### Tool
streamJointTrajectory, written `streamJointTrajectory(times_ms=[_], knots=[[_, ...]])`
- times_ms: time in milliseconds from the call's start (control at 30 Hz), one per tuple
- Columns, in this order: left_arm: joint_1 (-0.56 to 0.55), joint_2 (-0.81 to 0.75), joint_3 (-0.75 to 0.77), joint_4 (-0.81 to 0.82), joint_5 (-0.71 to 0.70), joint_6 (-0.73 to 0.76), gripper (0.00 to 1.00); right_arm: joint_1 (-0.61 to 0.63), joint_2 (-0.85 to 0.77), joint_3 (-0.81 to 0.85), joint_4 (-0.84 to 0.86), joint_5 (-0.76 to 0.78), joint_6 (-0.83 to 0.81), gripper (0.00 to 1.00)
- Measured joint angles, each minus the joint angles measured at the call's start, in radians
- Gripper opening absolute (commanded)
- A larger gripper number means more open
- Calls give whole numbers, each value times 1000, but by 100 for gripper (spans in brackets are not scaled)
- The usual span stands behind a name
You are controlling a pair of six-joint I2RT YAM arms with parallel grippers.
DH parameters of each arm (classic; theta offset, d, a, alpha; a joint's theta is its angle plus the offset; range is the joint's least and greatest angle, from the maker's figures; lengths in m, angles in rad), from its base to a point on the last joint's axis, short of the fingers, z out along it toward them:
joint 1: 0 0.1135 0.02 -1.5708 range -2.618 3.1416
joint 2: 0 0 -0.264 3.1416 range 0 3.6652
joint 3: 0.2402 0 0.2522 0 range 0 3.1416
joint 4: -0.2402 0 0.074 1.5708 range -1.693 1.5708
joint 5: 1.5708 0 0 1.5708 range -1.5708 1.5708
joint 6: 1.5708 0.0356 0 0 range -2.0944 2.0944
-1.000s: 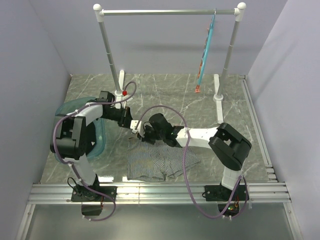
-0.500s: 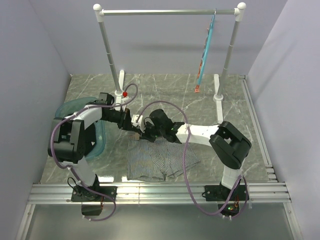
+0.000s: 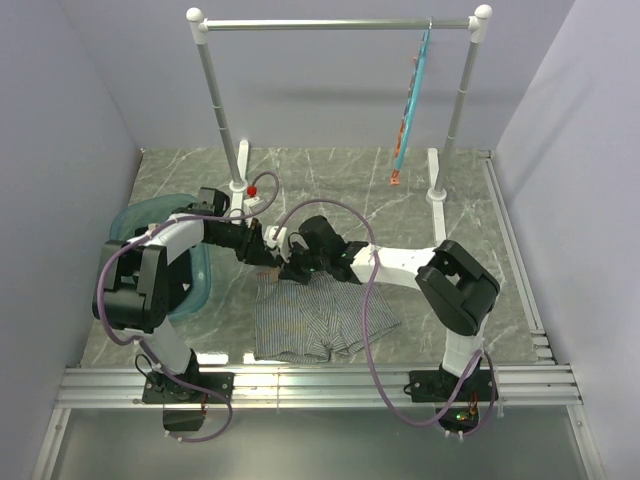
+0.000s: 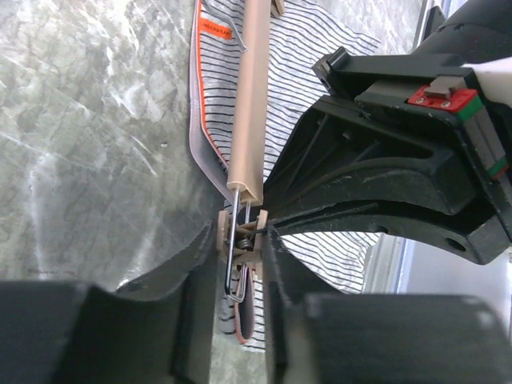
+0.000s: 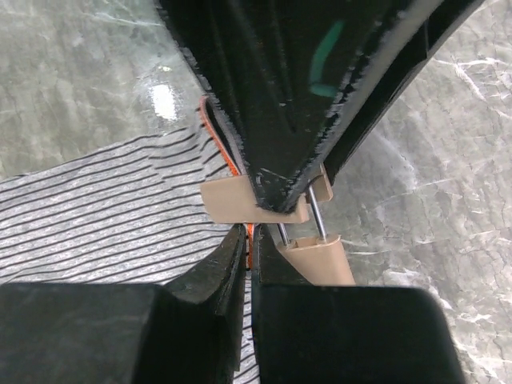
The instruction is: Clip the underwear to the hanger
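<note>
Your left pincer (image 4: 240, 258) pinches the wooden hanger (image 4: 250, 96) by its end clip (image 4: 240, 232). Your right pincer (image 5: 250, 248) is pressed together on the orange-edged waistband of the underwear (image 3: 310, 320), just beside that clip. The writing on the orange tag (image 4: 214, 26) is too small to read. The underwear lies spread on the grey marbled surface (image 3: 330, 180). Lavender walls (image 3: 70, 100) stand around it, and a teal hanger (image 3: 412, 90) hangs on the rear rail (image 3: 340, 23).

Bright, even light, glare on the table (image 5: 164, 100), blurred foregrounds.

You see white underwear (image 3: 310, 320) with fine dark stripes and orange waistband trim, a light tan wooden hanger (image 4: 250, 96), a grey-green marbled table (image 3: 340, 180), and a teal hanger (image 3: 412, 90) at upper right.
</note>
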Motion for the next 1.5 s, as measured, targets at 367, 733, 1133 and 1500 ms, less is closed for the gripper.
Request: streamJointTrajectory(times_ms=[367,733,1133,1500], knots=[[-3,-2,-2,3,-43,3,56,-3,7,13,5,-7,7,0],[4,-10,-19,98,-137,-101,82,-4,43,70,-36,5,7,0],[32,-128,-116,311,-277,-349,78,-5,103,147,-67,59,18,15],[60,-265,-186,431,-372,-576,80,-2,124,164,-113,105,42,47]])
